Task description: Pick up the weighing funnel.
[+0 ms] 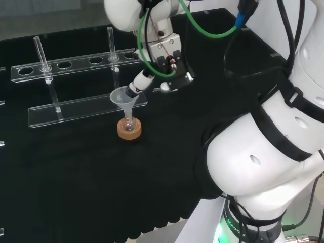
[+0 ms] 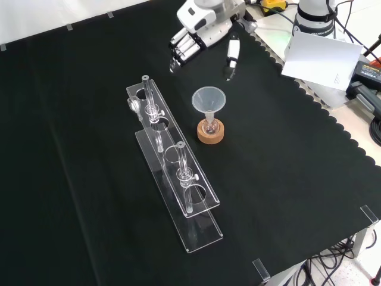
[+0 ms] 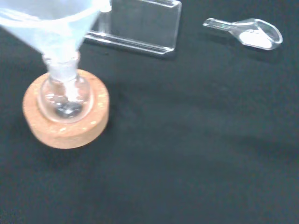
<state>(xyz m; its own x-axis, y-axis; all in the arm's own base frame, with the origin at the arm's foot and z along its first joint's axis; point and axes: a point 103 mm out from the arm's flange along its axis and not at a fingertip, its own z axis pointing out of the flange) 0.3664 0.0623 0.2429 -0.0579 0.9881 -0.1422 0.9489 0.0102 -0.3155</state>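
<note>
The hand (image 2: pixel 203 27) is seen over the far edge of the black-covered table (image 2: pixel 297 190) in the front view. Its fingers (image 2: pixel 181 50) and thumb (image 2: pixel 232 56) are spread apart and relaxed, and nothing is held between them.

The weighing funnel (image 3: pixel 247 33) is shown by the wrist view lying on the table, untouched, with some white powder in its scoop. It is placed near the end of the clear rack (image 2: pixel 178 179) and well apart from the cork ring (image 2: pixel 211 136). How it lies toward the table's edges cannot be told from that view.

In the front view the funnel (image 2: pixel 208 98) is stood mouth up, with its stem set in a small flask (image 2: pixel 208 124) on the cork ring, toward the far edge and close to the hand. The rack is laid beside it, running from there toward the near edge, and no test tubes are held in it.
</note>
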